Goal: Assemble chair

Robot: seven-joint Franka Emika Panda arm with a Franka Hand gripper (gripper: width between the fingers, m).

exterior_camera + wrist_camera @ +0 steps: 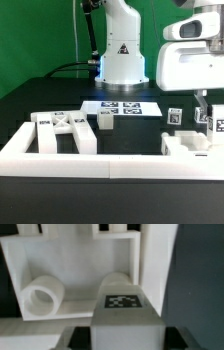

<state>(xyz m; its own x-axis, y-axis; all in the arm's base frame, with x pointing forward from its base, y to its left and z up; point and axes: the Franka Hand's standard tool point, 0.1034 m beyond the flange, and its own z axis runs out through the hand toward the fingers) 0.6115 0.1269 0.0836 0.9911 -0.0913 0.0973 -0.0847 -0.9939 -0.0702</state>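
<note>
Black table (40, 95) fills the exterior view. Its far half on the exterior view's left is bare and gives the widest open room. White arm base (122, 55) stands at the far middle. The long white rail (100, 158) runs along the near edge and turns back at the exterior view's left, closing that corner. The chair is in loose parts, all lying behind the rail. The slatted frame piece (62, 131) sits just behind the rail on the exterior view's left. The open square frame piece (186, 144) sits just behind the rail on the right, under the arm's head. In the wrist view this frame piece (70, 258) shows a straight inner edge with a short white ring (42, 296) inside it, against one wall. The marker board (125, 107) lies flat in front of the base. A short post (104, 120) stands between the marker board and the slatted frame piece, apart from both. A small tagged block (175, 117) stands near the gripper (203, 108), with a narrow gap between them. The gripper (125, 335) is closed on a tagged post (125, 308), a finger at each side face. The post's square end partly hides a second ring in the frame opening, with room only on the wrist view's left.
</note>
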